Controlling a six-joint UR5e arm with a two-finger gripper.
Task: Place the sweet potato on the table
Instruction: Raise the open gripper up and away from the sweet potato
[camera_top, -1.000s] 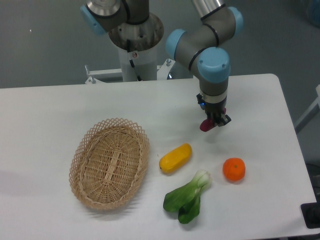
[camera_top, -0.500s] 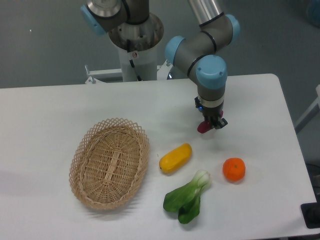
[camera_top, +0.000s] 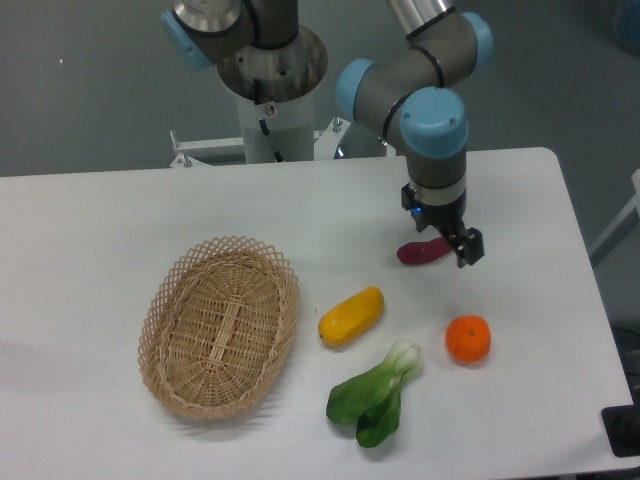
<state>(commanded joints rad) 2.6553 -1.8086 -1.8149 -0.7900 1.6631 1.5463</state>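
The sweet potato (camera_top: 420, 252), a small slim dark magenta piece, lies flat on the white table (camera_top: 120, 215) at the right of centre. My gripper (camera_top: 452, 243) hangs just above its right end, pointing down. The jaws stand apart with one dark finger (camera_top: 470, 246) to the right of the piece, and they no longer grip it. The potato's right tip is hidden behind the gripper.
A woven oval basket (camera_top: 220, 325) sits at the left. A yellow-orange oblong vegetable (camera_top: 351, 316), a green bok choy (camera_top: 377, 393) and an orange fruit (camera_top: 468, 339) lie in front of the sweet potato. The arm's base (camera_top: 270, 90) stands at the back.
The sweet potato was held end-down in the shut gripper; now it lies flat on the table. The gripper has shifted slightly right and its jaws have opened.
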